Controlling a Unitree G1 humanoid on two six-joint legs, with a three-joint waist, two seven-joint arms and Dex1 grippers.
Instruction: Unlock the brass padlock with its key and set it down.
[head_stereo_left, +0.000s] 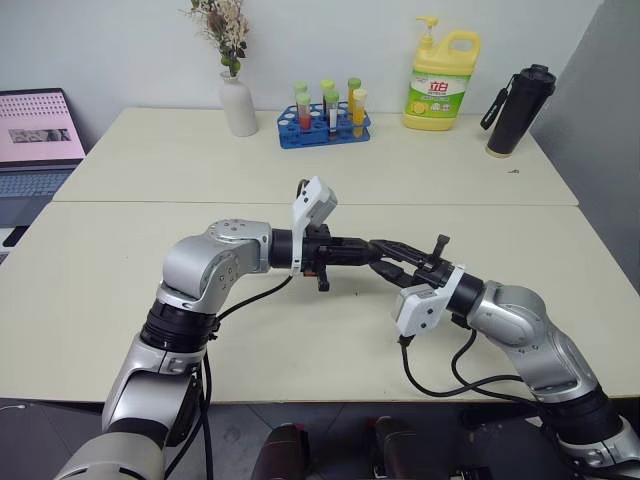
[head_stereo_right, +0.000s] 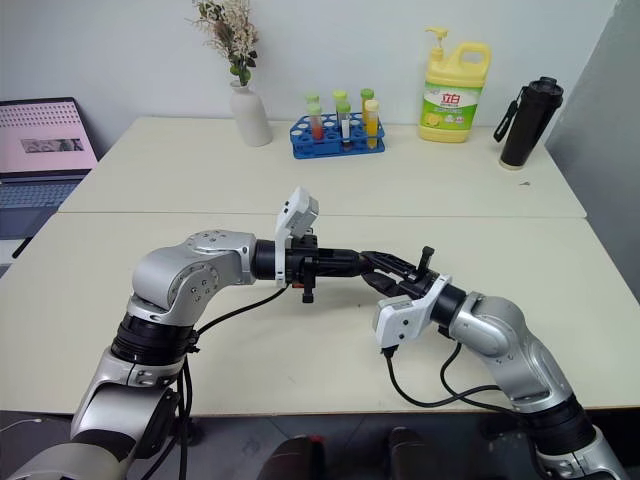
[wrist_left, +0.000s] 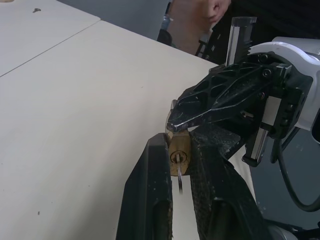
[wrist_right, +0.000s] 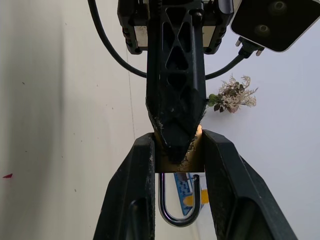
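Above the near bench (head_stereo_left: 120, 300), the two grippers meet tip to tip with the brass padlock (wrist_left: 179, 150) caught between them, clear of the surface. The left gripper (wrist_left: 178, 165) has its two black fingers (wrist_left: 150, 195) clenched on the sides of the padlock's body, the keyhole end facing its wrist camera. The key (wrist_left: 179, 177) sits in that keyhole, its thin silvery blade hanging out between the fingers. The right gripper (wrist_right: 177, 155) grasps the same brass body from the opposite side, one finger (wrist_right: 132, 195) on each flank; the silver U-shaped shackle (wrist_right: 179, 205) points back between those fingers toward its wrist. On the far bench stand a white vase of dried flowers (head_stereo_left: 238, 100), a blue test-tube rack (head_stereo_left: 325, 125), a yellow detergent bottle (head_stereo_left: 440, 85) and a black flask (head_stereo_left: 520, 110)
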